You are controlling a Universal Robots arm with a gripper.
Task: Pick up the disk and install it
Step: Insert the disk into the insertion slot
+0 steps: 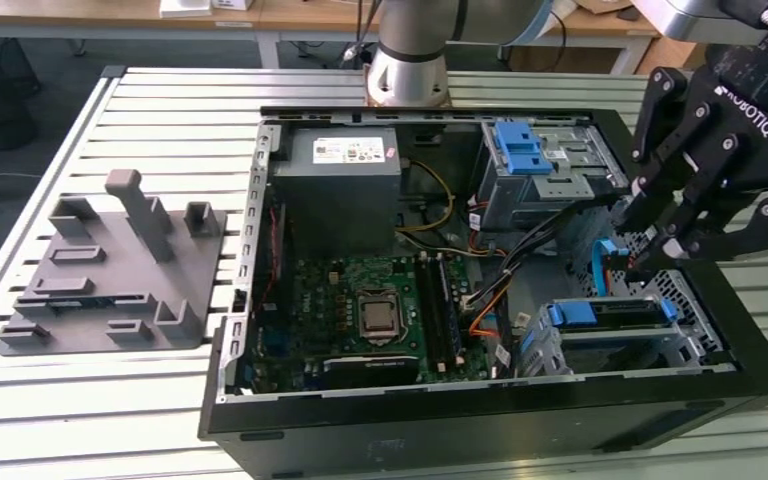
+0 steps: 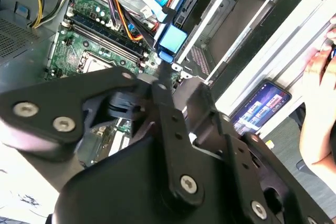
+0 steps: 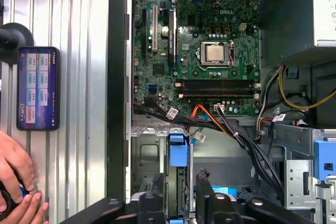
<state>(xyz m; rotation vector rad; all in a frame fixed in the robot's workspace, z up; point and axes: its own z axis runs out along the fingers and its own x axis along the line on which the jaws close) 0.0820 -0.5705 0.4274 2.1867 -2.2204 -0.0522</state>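
The disk (image 1: 604, 312) sits in its bay (image 1: 624, 352) inside the case. The gripper (image 1: 662, 250) hovers just above, jaws apart and empty. Installation looks nearly complete.

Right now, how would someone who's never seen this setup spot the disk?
Find the open black computer case on the slatted table and go to its near corner on the exterior view's right. The disk sits there on edge in a metal bay: a slim silver-grey slab in a bright blue bracket, unlike the bulky sticker-bearing grey box or the farther cage with a blue latch.
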